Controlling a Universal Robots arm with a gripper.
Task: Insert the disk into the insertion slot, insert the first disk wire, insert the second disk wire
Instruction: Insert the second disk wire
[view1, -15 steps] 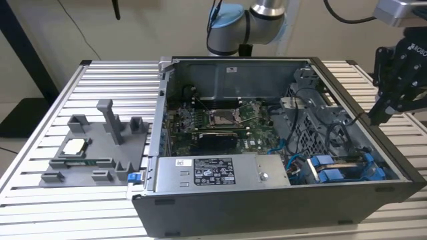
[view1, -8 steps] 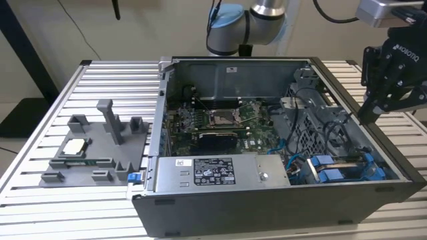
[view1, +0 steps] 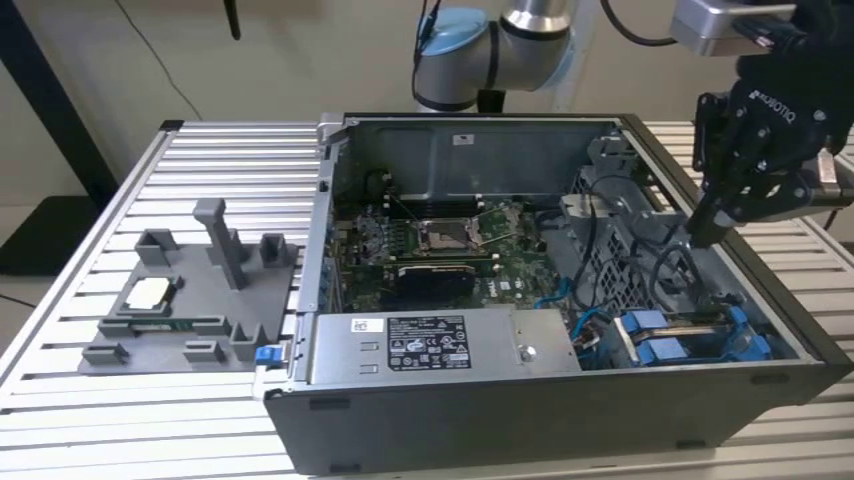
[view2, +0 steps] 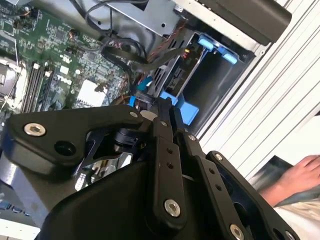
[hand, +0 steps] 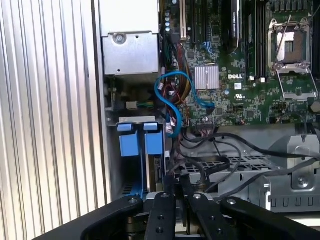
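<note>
Inside the open computer case (view1: 561, 300), the claw (view1: 703, 232) hangs at the exterior view's right wall, fingers drawn together on a thin black cable. The disk (view1: 667, 335), in its blue carrier, sits in the near right corner bay, hemmed by the case wall and loose black cables (view1: 663, 265). Free room lies leftward over the motherboard (view1: 441, 245). The first wrist view shows a curled blue cable (hand: 172, 97) beside the bay; the second wrist view shows a person's hand (view2: 295, 177) past the slatted counter (view2: 250, 125).
</note>
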